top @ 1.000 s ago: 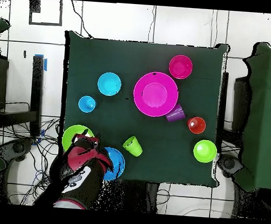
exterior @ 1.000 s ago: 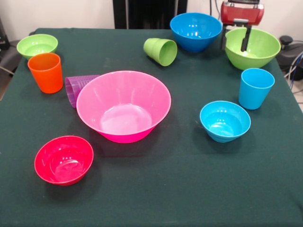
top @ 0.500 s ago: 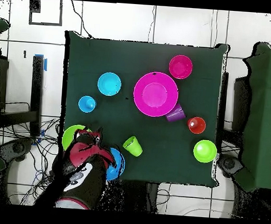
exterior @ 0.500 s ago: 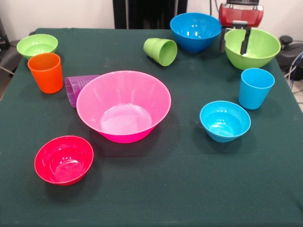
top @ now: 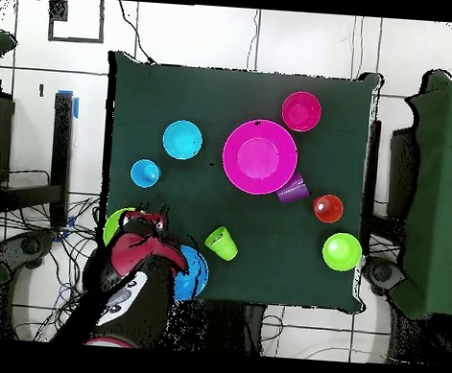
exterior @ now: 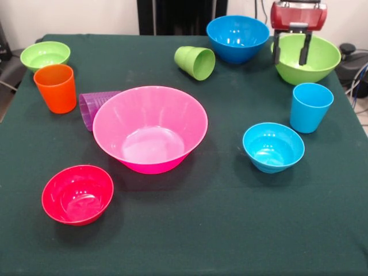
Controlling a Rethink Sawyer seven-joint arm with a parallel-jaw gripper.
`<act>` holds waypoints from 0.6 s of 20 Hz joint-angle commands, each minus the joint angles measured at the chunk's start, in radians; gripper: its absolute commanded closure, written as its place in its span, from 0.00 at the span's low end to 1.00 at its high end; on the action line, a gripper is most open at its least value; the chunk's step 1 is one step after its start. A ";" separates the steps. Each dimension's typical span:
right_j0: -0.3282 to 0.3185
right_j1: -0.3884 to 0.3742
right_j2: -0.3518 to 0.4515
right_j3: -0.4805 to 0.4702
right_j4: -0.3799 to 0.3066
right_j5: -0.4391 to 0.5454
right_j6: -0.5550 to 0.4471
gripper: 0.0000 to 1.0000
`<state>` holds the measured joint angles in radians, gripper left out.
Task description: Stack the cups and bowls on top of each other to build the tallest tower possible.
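- Sawyer's gripper (exterior: 291, 50) hangs over the medium green bowl (exterior: 313, 63) at the table's far corner, its two black fingers (exterior: 277, 50) spread apart and straddling the bowl's near-left rim, clasping nothing.
- From above, the red and black arm (top: 132, 274) covers most of that bowl and part of the medium blue bowl (top: 193, 274) beside it.
- At mid-table stands the large pink bowl (exterior: 150, 127), empty, with nothing stacked in it.
- A purple cup (exterior: 95, 107) lies on its side against the pink bowl's rim; an orange cup (exterior: 56, 87) stands upright just beside the purple one.
- A light green cup (exterior: 195, 61) lies tipped over near the blue bowl.
- A light blue cup (exterior: 310, 107) stands upright, with a small light blue bowl (exterior: 273, 147) near it.
- A small red bowl (exterior: 77, 194) and a small green bowl (exterior: 45, 55) sit apart on the green cloth (exterior: 207, 230).
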<state>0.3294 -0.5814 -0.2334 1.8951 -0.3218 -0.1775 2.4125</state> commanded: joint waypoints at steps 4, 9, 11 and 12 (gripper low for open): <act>-0.018 -0.115 0.195 0.070 -0.073 0.177 -0.019 0.00; -0.070 -0.128 0.260 0.088 -0.103 0.179 -0.025 0.00; -0.060 -0.131 0.253 0.088 -0.096 0.182 -0.017 0.00; -0.060 -0.136 0.255 0.088 -0.090 0.192 -0.015 0.00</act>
<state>0.2909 -0.7117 -0.1237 1.9222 -0.3519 -0.1112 2.4125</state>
